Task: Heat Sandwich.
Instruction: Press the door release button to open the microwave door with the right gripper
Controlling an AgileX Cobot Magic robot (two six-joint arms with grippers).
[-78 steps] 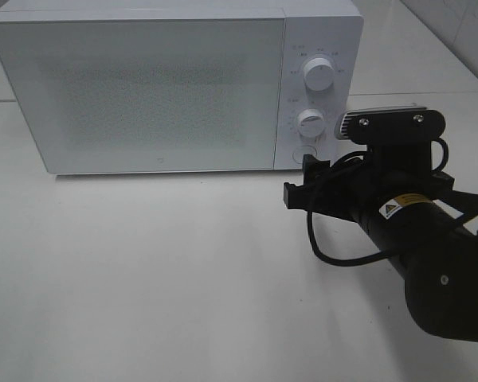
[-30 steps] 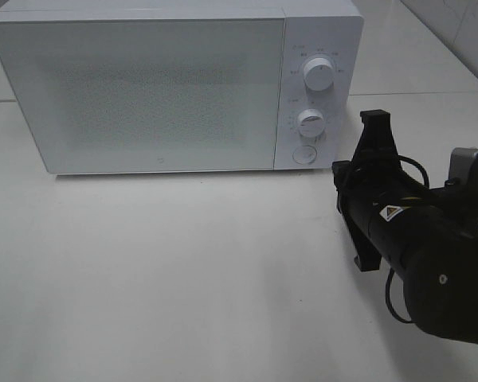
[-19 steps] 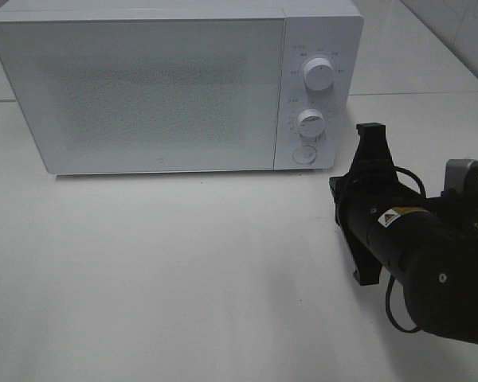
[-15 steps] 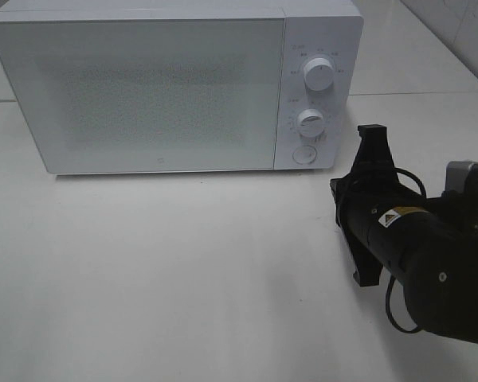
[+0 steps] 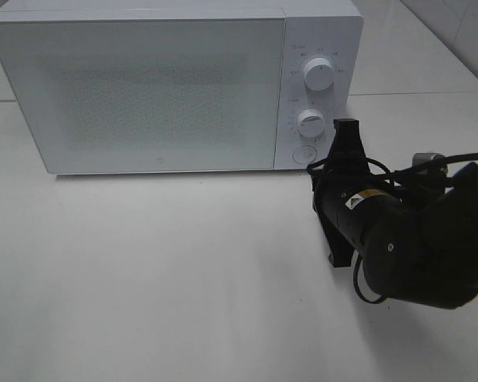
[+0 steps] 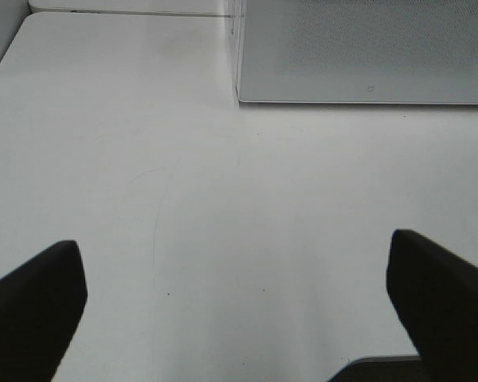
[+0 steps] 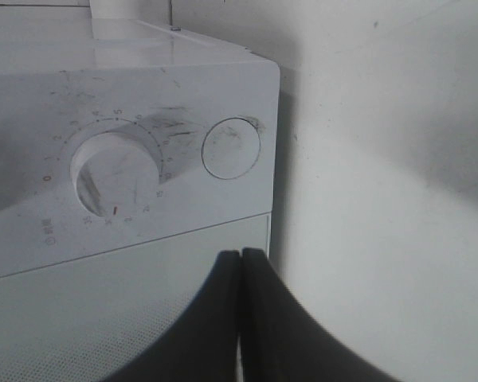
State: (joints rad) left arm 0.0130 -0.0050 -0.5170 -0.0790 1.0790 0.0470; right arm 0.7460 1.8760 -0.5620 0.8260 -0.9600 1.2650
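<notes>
White tabletop (image 5: 183, 278) holds a closed microwave (image 5: 143, 87); the right gripper (image 7: 240, 259), jaws pressed together, sits near its round button (image 7: 231, 148), while the left gripper (image 6: 237, 306) hangs spread wide.

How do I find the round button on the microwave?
Look at the white microwave, then its right-hand control panel. Below the upper knob and the lower knob sits the button: a flat, plain circle with no numbers around it.

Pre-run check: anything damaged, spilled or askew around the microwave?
Only grime: the right wrist view shows dark smudges on the microwave panel, around the dial and across the round button. The door is shut and sits flush, and nothing is spilled on the table. No sandwich is in view.
</notes>
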